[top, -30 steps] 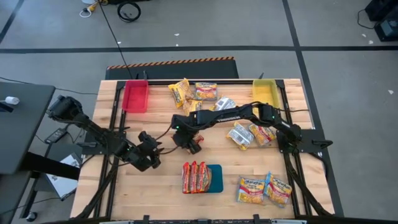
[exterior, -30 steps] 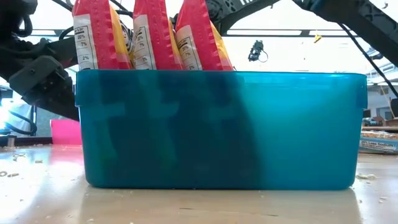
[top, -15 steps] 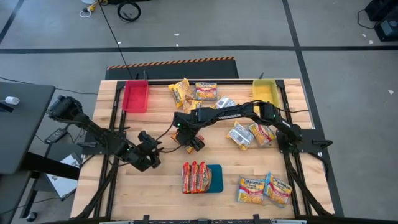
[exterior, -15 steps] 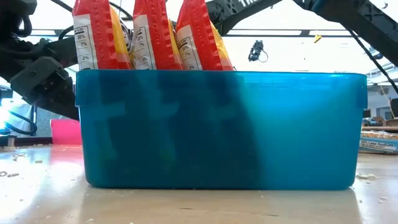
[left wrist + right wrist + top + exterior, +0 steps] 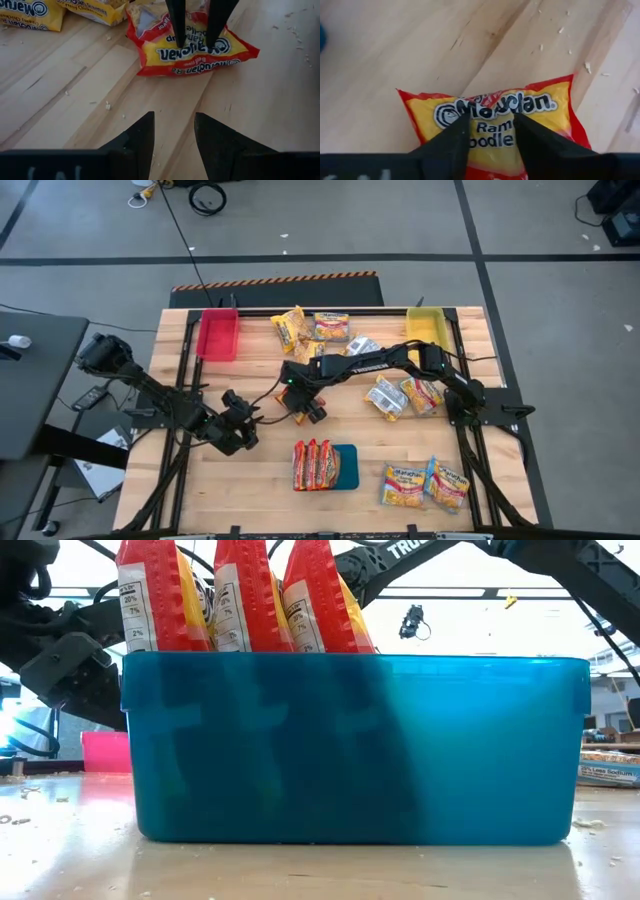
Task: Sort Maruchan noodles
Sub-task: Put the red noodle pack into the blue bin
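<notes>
Since a second ago the right end effector has edged toward the worktop's centre and begun closing on a red-orange packet – ready for lifting – while the left end effector waits, part-open and empty.

Teal bin wall hides lower halves of three upright packets, probably noodles.
</notes>
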